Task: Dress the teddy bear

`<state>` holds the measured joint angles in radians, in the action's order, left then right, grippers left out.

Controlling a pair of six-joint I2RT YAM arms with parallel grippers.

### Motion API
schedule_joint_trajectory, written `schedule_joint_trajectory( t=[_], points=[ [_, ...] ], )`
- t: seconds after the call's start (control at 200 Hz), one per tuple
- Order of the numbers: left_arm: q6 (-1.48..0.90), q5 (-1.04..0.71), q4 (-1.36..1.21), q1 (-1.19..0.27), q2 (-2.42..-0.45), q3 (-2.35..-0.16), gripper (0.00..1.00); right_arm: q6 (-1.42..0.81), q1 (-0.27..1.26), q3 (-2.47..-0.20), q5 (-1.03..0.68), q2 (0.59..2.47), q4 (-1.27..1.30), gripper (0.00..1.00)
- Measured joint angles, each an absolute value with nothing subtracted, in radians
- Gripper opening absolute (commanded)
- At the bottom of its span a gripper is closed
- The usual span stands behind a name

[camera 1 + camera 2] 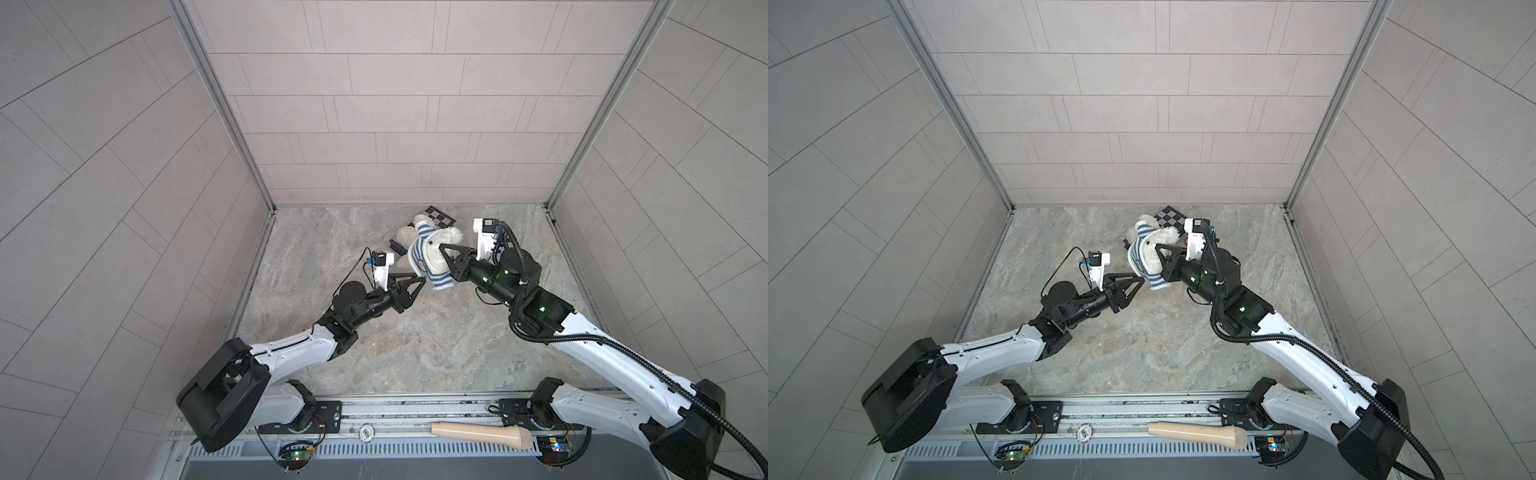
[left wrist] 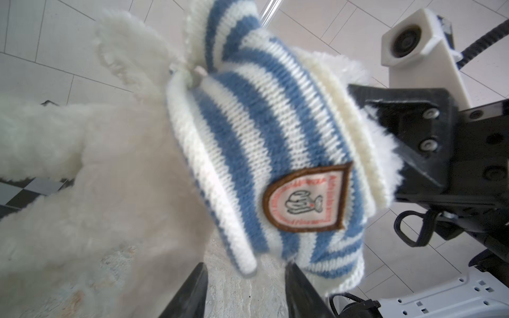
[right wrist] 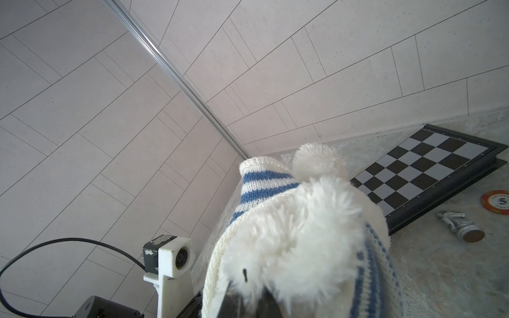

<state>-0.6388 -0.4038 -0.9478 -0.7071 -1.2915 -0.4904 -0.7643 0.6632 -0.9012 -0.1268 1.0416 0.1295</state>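
Observation:
The teddy bear (image 1: 434,255) (image 1: 1152,255) is white and fluffy. My right gripper (image 1: 442,249) (image 1: 1158,247) is shut on its fur, and in the right wrist view the fingers (image 3: 231,300) are sunk in the pile. A blue-and-white striped shirt (image 1: 417,253) (image 2: 248,132) with a brown-edged badge (image 2: 305,203) is bunched round the bear's upper part. The fluffy lower body (image 2: 96,192) is bare. My left gripper (image 1: 420,282) (image 1: 1141,281) (image 2: 248,280) is open just short of the shirt's hem. Nothing is between its fingers.
A black-and-grey chessboard (image 1: 440,216) (image 3: 429,170) lies behind the bear near the back wall. Beside it are an orange poker chip (image 3: 495,205) and a toppled silver chess piece (image 3: 460,227). A beige handle-shaped object (image 1: 482,434) rests on the front rail. Tiled walls close three sides.

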Motion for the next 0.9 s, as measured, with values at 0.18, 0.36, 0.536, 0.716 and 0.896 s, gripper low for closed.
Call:
schedule_joint_trajectory(
  t=[0.18, 0.36, 0.536, 0.716, 0.896],
  points=[
    [-0.654, -0.422, -0.971, -0.707, -1.323, -0.508, 0.36, -0.765, 0.663, -0.901, -0.128, 1.043, 0.134, 0.00],
    [-0.668, -0.426, -0.991, -0.707, -1.353, -0.518, 0.21, -0.767, 0.663, -0.901, -0.128, 1.046, 0.152, 0.00],
    [-0.675, -0.424, -1.003, -0.707, -1.377, -0.518, 0.00, -0.768, 0.663, -0.901, -0.132, 1.052, 0.154, 0.00],
    [-0.682, -0.392, -0.989, -0.686, -1.394, -0.520, 0.00, -0.775, 0.663, -0.901, -0.140, 1.053, 0.154, 0.00],
    [-0.730, -0.386, -1.031, -0.591, -1.524, -0.520, 0.00, -0.789, 0.666, -0.901, -0.165, 1.055, 0.146, 0.00]
  ],
)
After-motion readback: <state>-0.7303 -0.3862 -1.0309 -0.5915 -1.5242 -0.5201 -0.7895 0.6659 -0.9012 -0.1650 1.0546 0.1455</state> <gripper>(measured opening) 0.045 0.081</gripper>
